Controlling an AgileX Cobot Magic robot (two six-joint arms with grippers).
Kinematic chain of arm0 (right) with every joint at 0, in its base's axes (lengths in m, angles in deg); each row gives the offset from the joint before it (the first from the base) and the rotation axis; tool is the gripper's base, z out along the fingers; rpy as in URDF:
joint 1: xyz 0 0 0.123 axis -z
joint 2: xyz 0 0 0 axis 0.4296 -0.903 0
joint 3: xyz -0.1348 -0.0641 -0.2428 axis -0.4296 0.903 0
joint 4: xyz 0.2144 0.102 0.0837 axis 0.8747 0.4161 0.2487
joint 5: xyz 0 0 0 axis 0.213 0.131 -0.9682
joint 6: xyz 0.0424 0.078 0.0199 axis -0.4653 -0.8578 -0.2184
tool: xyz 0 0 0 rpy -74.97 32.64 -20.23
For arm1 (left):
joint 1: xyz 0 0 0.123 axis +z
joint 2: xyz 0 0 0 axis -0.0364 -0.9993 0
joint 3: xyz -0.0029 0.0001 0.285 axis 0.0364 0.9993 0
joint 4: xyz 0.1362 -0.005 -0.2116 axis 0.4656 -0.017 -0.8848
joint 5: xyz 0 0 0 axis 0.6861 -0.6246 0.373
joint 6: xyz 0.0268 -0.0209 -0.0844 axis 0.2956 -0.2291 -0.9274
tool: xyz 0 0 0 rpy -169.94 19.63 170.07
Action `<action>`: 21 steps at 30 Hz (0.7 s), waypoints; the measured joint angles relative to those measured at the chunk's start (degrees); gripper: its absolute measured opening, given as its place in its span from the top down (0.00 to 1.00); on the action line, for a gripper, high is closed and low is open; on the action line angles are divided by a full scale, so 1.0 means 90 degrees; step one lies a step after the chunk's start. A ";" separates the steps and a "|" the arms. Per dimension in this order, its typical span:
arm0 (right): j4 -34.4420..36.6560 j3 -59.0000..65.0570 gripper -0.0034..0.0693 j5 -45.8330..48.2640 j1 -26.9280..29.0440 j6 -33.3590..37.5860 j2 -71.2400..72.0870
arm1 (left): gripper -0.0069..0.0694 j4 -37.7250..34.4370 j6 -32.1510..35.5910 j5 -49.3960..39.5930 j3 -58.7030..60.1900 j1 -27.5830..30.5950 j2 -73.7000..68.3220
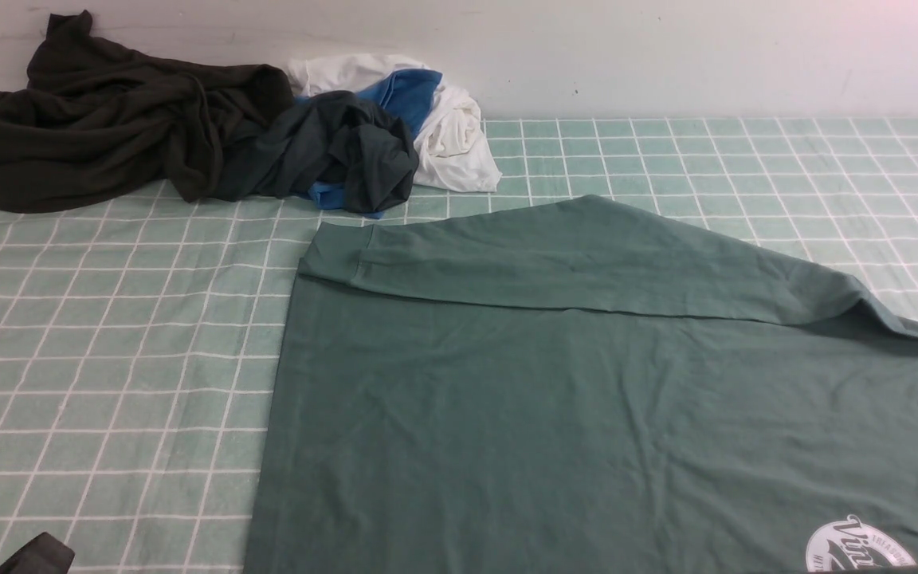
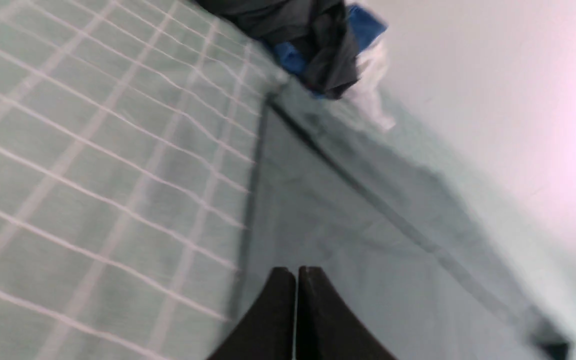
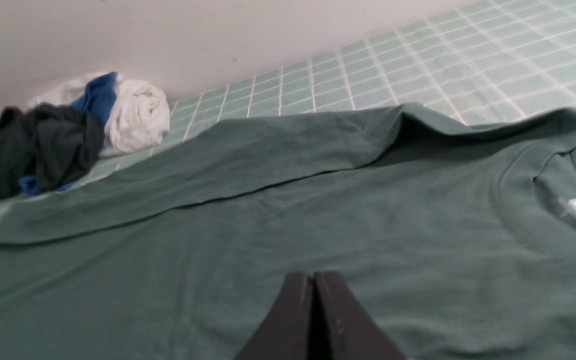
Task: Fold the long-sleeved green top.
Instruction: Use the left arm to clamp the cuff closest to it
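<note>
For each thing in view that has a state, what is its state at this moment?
green long-sleeved top: spread flat, one sleeve folded across the body.
dark olive-black garment: crumpled in a heap.
dark teal-grey garment: crumpled.
blue garment: crumpled.
white garment: bunched up.
left gripper: shut, holding nothing.
right gripper: shut, holding nothing.

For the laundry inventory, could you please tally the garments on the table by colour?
Green: 1, the green long-sleeved top, spread flat.
Olive-black: 1, the olive-black garment, crumpled.
Teal-grey: 1, the teal-grey garment, crumpled.
Blue: 1, the blue garment, crumpled.
White: 1, the white garment, bunched.
Total: 5
</note>
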 joint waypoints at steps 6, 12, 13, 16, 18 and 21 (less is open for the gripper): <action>0.2763 -0.0007 0.97 0.0017 0.0000 -0.0321 0.0000 | 0.91 -0.1413 0.0099 0.0145 0.0000 0.0000 0.0000; 0.3227 -0.0007 0.97 -0.0157 0.0000 -0.0341 0.0000 | 0.91 -0.1565 0.0601 0.0212 0.0000 0.0000 0.0000; 0.3241 -0.0001 0.97 -0.0303 0.0000 -0.0322 0.0000 | 0.91 -0.1553 0.1130 0.0062 -0.0142 0.0000 0.0000; 0.3235 0.0003 0.97 -0.0401 -0.0002 0.0104 0.0000 | 0.91 -0.1351 0.2465 -0.0294 -0.0685 0.0000 0.0000; 0.3188 -0.0084 0.97 -0.0154 -0.0002 0.0631 0.0000 | 0.91 -0.1063 0.3348 -0.0650 -0.1267 0.0000 -0.0108; 0.2847 -0.0665 0.97 0.0323 -0.0002 0.1364 -0.0165 | 0.91 -0.0409 0.3687 -0.1253 -0.1943 0.0000 -0.0847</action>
